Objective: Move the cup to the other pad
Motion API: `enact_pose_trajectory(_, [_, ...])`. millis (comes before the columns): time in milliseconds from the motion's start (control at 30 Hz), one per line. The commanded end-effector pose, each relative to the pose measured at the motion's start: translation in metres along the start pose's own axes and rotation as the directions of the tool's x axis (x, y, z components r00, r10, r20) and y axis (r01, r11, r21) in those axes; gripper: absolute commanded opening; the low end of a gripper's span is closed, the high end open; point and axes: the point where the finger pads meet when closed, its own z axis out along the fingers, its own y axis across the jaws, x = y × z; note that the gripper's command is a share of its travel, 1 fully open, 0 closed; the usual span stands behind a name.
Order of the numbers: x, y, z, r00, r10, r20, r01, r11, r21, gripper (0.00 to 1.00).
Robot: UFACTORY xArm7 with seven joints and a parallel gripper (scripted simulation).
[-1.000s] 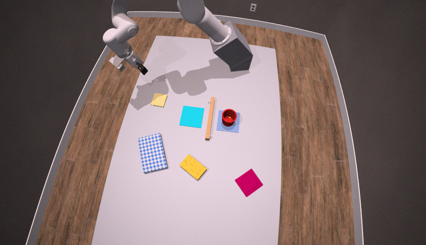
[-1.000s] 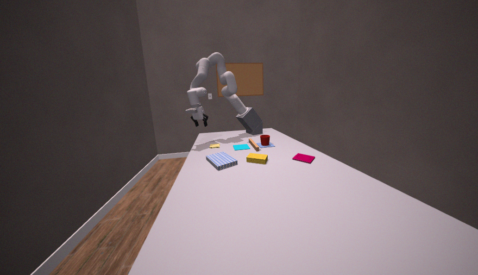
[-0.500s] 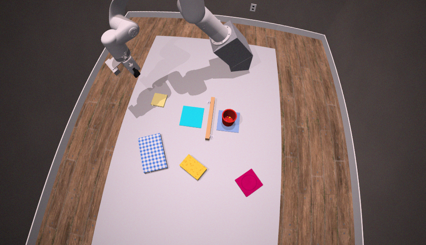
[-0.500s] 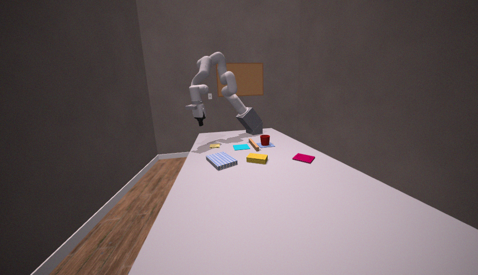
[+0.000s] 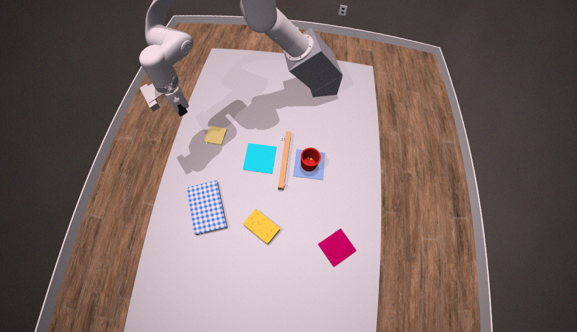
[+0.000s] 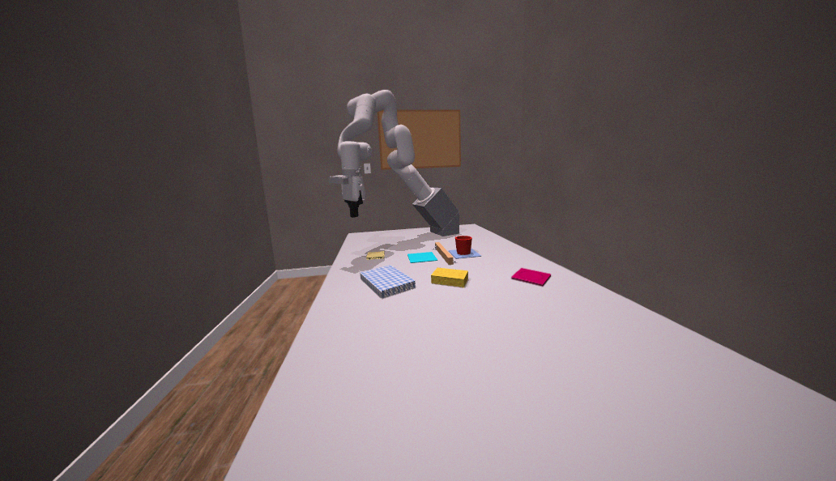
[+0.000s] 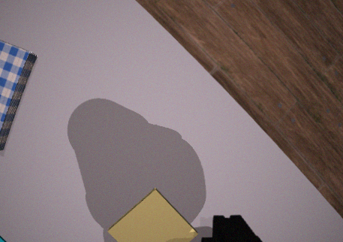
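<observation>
The red cup (image 5: 310, 158) stands upright on the pale blue pad (image 5: 308, 171), toward that pad's far half, with small marbles (image 5: 311, 158) showing inside it from the top view only. Just beside the pad runs the orange rail (image 5: 284, 160), and on the rail's other side lies the cyan pad (image 5: 260, 158), bare and close beside the rail. Open table (image 5: 255, 285) spreads wide on the near side, beyond a yellow sponge (image 5: 261, 226), a magenta coaster (image 5: 336, 247) and a blue checked cloth (image 5: 207, 207).

The gripper (image 5: 182, 109) hangs high above the table's left edge, far from the cup, its black fingers closed together with nothing between them. The exterior view shows its height over the table, which the top view hides. The wrist view shows the table edge running diagonally against the wooden floor (image 7: 297, 75), a corner of the tan square (image 7: 151, 221) under the arm's shadow, and the cloth's edge; the cup is outside it.
</observation>
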Motion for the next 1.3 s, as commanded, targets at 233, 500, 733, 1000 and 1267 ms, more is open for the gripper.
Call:
enact_pose_trajectory(233, [0.009, -0.03, -0.012, 0.997, 0.06, -0.051, -0.06, 0.998, -0.01, 0.0])
enact_pose_trajectory(500, [0.011, -0.048, -0.017, 0.993, 0.094, -0.075, -0.095, 0.995, -0.007, 0.0])
enact_pose_trajectory(733, [0.012, -0.067, -0.021, 0.987, 0.128, -0.099, -0.129, 0.992, -0.002, 0.0])
enact_pose_trajectory(1000, [0.01, -0.088, -0.025, 0.979, 0.163, -0.12, -0.164, 0.987, 0.006, 0.0])
enact_pose_trajectory(1267, [0.008, -0.108, -0.027, 0.97, 0.198, -0.139, -0.197, 0.98, 0.016, 0.0])
